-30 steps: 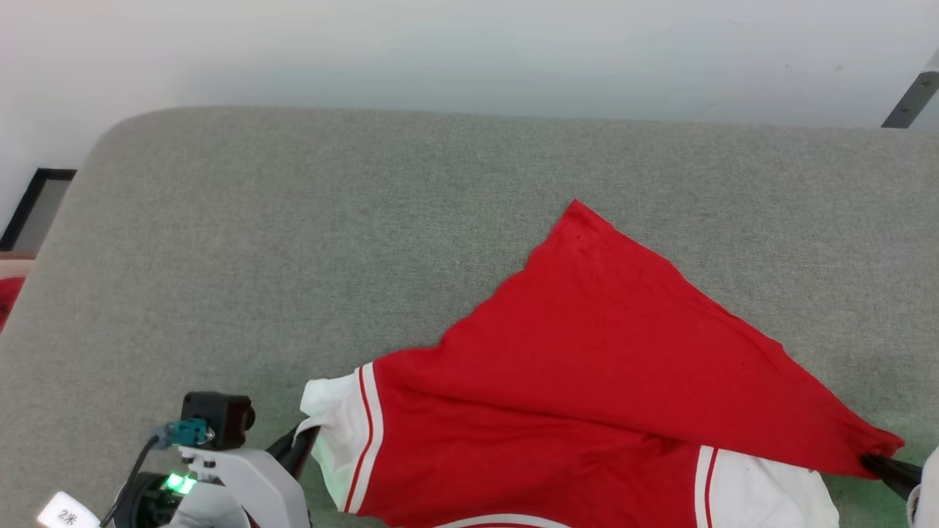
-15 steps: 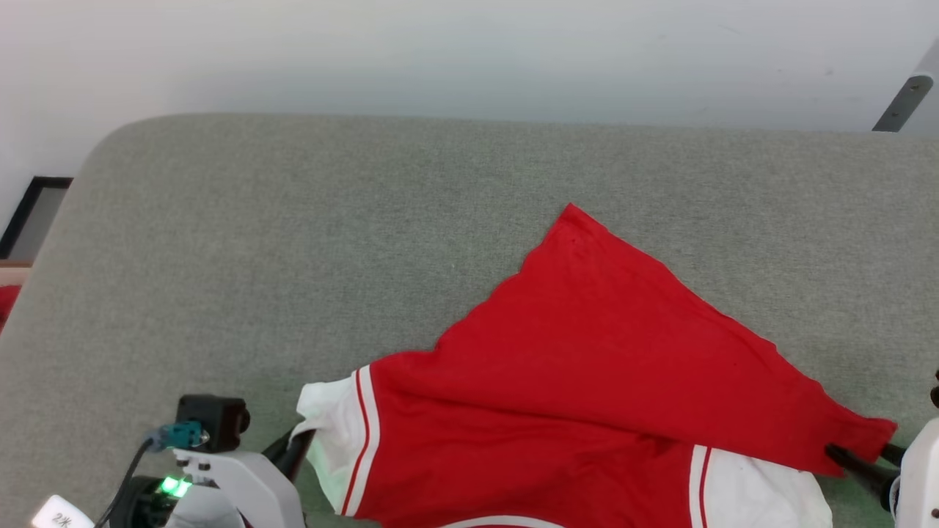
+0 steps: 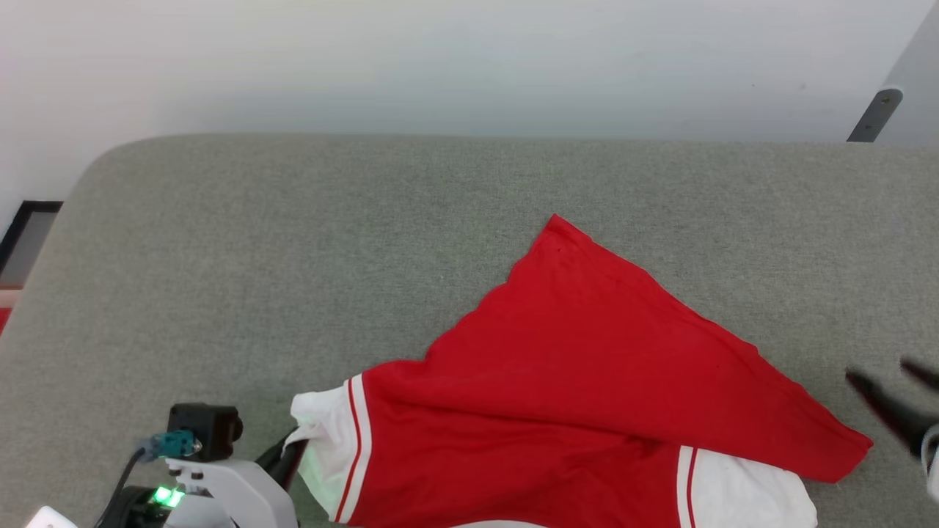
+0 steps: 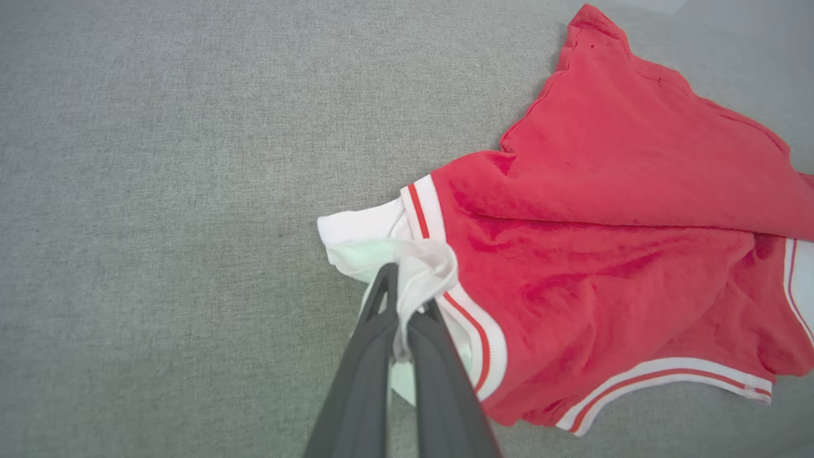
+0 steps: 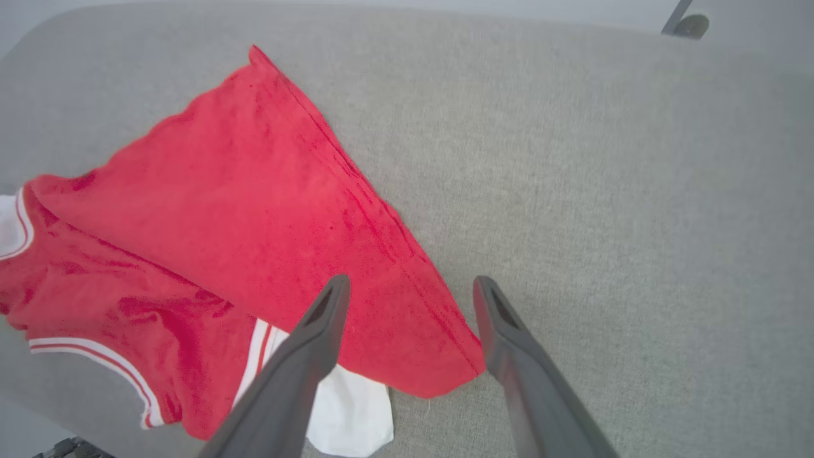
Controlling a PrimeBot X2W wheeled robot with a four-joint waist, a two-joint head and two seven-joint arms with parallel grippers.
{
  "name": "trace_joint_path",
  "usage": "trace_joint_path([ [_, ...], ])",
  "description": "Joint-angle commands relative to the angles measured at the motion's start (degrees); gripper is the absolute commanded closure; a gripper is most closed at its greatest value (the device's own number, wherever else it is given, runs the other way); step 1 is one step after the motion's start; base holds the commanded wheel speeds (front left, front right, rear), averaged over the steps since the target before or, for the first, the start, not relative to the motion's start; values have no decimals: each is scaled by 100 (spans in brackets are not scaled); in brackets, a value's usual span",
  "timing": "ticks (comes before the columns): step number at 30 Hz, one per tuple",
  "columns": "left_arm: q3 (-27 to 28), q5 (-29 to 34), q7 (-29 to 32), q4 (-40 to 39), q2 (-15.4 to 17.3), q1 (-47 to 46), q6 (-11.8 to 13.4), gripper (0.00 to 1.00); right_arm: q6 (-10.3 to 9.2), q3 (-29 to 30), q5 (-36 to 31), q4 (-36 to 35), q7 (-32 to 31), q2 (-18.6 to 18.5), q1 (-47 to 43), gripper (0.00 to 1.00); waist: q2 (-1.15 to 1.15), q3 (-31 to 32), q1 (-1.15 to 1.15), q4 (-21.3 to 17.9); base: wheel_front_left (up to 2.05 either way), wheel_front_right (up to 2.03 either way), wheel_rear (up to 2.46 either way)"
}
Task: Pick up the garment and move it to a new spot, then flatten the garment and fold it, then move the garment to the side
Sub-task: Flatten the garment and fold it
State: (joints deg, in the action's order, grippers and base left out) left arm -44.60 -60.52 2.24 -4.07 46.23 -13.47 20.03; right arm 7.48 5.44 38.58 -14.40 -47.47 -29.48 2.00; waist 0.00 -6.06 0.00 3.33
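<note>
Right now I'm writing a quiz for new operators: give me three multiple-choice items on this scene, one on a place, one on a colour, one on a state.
1. In the head view, where on the grey fabric cushion does the red jersey shirt with white sleeves lie?
A. the far left corner
B. the near right part
C. hanging over the far edge

2. What colour is the part of the shirt pinched by the left gripper?
A. black
B. blue
C. white

3. How does the right gripper stand?
A. open, holding nothing
B. shut on the shirt's hem
C. shut on nothing

Key: 1 B, the shirt spreads from the middle toward the near right. 2 C, white sleeve cloth bunches between its shut fingers. 3 A, its fingers stand apart, clear of the cloth.
</note>
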Motion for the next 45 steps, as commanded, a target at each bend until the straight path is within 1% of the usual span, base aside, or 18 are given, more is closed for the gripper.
trace_joint_path([
  [1,5,-18,-19,-9,9,69,26,100,3,56,-56,-126,102,80,154,0,0,19,0,6,0,0,0],
  [4,-29,0,-8,-7,-31,62,15,100,2,65,-260,-413,479,189,479,0,0,72,0,65,0,0,0],
  [6,-54,13,9,1,-63,38,-7,100,2,-51,-366,-522,779,200,756,0,0,102,0,121,0,0,0],
  [9,-104,55,46,24,-106,-39,-43,100,2,-300,-607,-488,1278,163,1228,0,0,126,0,240,0,0,0],
  [13,-176,121,89,78,-206,-181,-122,100,2,-715,-788,-102,1816,101,1892,0,0,90,0,461,0,0,0],
  [16,-237,175,116,156,-324,-331,-204,100,2,-1065,-701,421,1962,94,2392,0,0,24,0,664,0,0,0],
  [19,-326,249,164,246,-501,-540,-304,100,2,-1437,-560,1058,1922,39,2922,0,0,-84,0,889,0,0,0],
  [23,-448,367,214,439,-782,-861,-478,100,2,-1978,-380,2030,1698,-108,3586,0,0,-263,0,1198,0,0,0],
  [27,-565,478,220,665,-1108,-1194,-667,100,1,-2630,-121,2939,1236,-329,4198,0,0,-478,0,1504,0,0,0],
  [31,-673,553,181,931,-1410,-1466,-866,100,1,-3285,192,3687,676,-516,4698,0,0,-679,0,1782,0,0,0],
  [35,-766,615,136,1192,-1703,-1709,-1061,100,1,-3806,437,4222,284,-641,5049,0,0,-867,0,2031,0,0,0],
  [38,-796,632,84,1378,-1881,-1851,-1202,100,1,-4087,625,4508,100,-688,5237,0,0,-1004,0,2182,0,0,0],
  [43,-842,628,-21,1681,-2134,-2028,-1376,100,1,-4470,849,4874,-102,-793,5414,0,0,-1213,0,2373,0,0,0],
  [45,-844,626,-41,1735,-2174,-2056,-1413,100,1,-4532,866,4943,-99,-808,5432,0,0,-1247,0,2405,0,0,0],
])
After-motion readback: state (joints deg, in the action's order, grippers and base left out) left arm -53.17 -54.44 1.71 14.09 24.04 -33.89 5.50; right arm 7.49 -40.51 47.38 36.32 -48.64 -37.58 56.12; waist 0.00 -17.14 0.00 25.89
